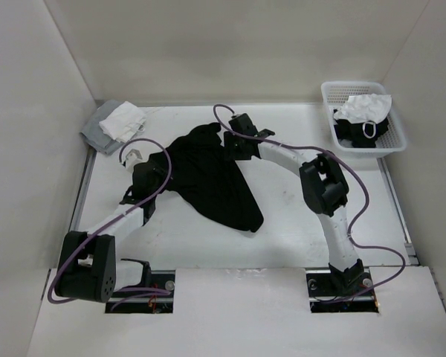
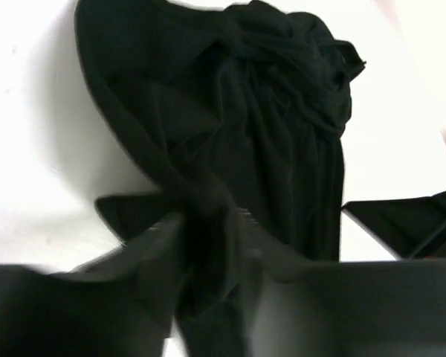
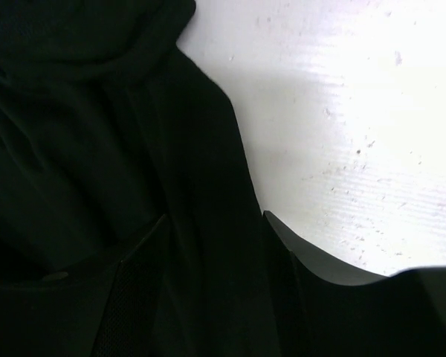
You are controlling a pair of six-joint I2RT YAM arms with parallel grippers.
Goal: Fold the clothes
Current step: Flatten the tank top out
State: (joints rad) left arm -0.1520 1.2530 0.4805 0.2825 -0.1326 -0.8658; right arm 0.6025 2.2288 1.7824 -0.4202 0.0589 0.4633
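Observation:
The clothes [image 1: 212, 178] are one black garment, lying crumpled in the middle of the white table [image 1: 297, 208]. My left gripper [image 1: 157, 169] is at its left edge. In the left wrist view the clothes [image 2: 267, 119] rise in a bunched fold between the blurred fingers [image 2: 152, 245], and the left gripper [image 2: 208, 223] stands slightly open around that fold. My right gripper [image 1: 236, 140] sits at the garment's upper right edge. In the right wrist view it [image 3: 215, 219] is partly open, and the clothes [image 3: 82, 134] lie slack on the table between its fingers [image 3: 282, 245].
A white basket [image 1: 323, 93] holding white and black cloth stands at the back right. A grey-and-white cloth pile [image 1: 115, 124] lies at the back left corner. White walls close in the table on the left, back and right.

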